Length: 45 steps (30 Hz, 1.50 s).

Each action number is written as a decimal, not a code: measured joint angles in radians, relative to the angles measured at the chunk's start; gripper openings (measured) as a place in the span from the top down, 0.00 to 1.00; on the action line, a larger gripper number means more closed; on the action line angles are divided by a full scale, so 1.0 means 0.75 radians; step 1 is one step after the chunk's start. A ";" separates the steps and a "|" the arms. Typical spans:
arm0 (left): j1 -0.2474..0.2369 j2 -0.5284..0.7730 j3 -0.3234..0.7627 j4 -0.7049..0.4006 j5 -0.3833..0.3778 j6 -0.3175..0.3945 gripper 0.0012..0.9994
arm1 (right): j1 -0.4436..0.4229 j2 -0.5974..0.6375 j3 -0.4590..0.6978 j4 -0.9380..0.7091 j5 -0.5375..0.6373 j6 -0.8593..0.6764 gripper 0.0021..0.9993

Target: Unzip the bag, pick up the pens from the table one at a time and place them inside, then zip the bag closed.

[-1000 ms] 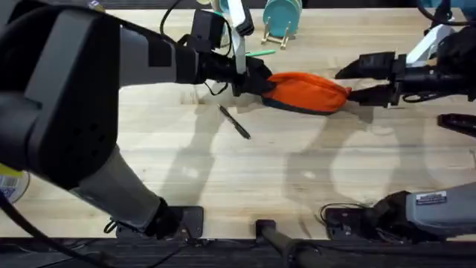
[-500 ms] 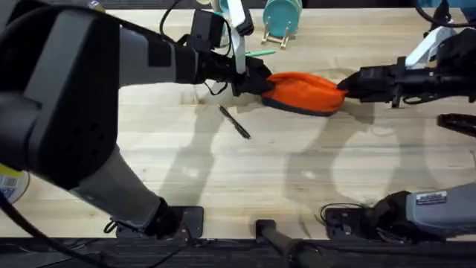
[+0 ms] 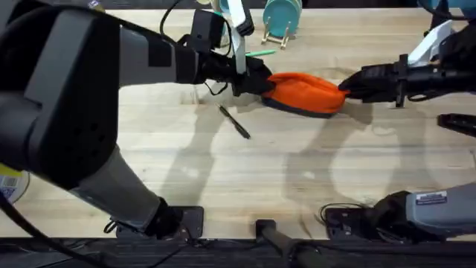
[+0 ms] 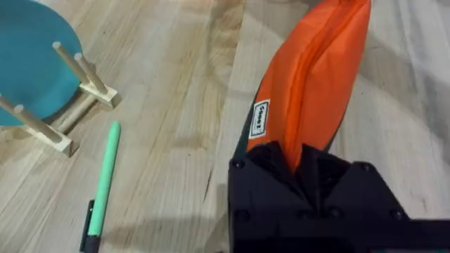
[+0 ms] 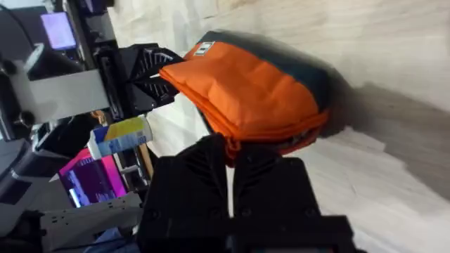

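The bag (image 3: 306, 92) lies stretched between both arms — each end pinched in closed fingers.

The left arm reaches from the table's near left corner toward the far edge, its tool (image 3: 260, 83) clamped on the bag's (image 3: 305, 92) left end. The right arm comes in from the right edge, its tool (image 3: 349, 83) pinched on the bag's right end.

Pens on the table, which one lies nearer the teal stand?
The light green pen, just beside the teal stand; the black pen lies on the table's open middle.
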 joint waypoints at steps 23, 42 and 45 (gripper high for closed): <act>-0.025 0.000 0.000 0.000 0.011 -0.001 0.96 | -0.038 0.000 0.120 -0.094 0.193 -0.020 0.97; -0.034 0.000 0.000 -0.001 0.014 -0.002 0.96 | 0.128 0.000 0.266 -0.145 0.488 -0.041 0.97; -0.034 0.000 0.000 0.000 0.012 -0.002 0.96 | 0.138 0.000 0.287 -0.148 0.507 -0.041 0.97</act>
